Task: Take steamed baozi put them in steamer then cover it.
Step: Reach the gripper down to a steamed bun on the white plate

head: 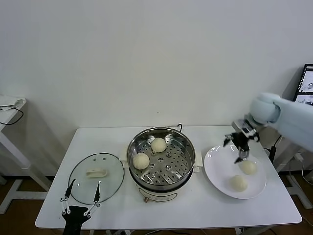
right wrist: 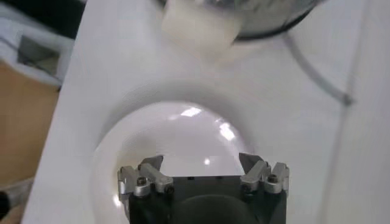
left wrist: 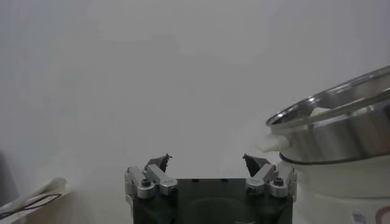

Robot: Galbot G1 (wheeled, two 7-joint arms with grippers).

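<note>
On white table (head: 205, 215):
Steamer (head: 161, 157): centre, uncovered, two baozi (head: 141, 160) on its perforated tray.
Glass cover (head: 96, 177): flat, left of steamer.
White plate (head: 215, 174): right, two more baozi.
Right gripper (head: 236, 149): above plate (jaws wide, empty).
Left gripper (head: 80, 198): near edge by cover, wide open, holding nothing.

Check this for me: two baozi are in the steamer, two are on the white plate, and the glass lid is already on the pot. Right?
Not quite. In the head view the glass lid lies on the table beside the steamer, not on it. The baozi counts are right.
</note>
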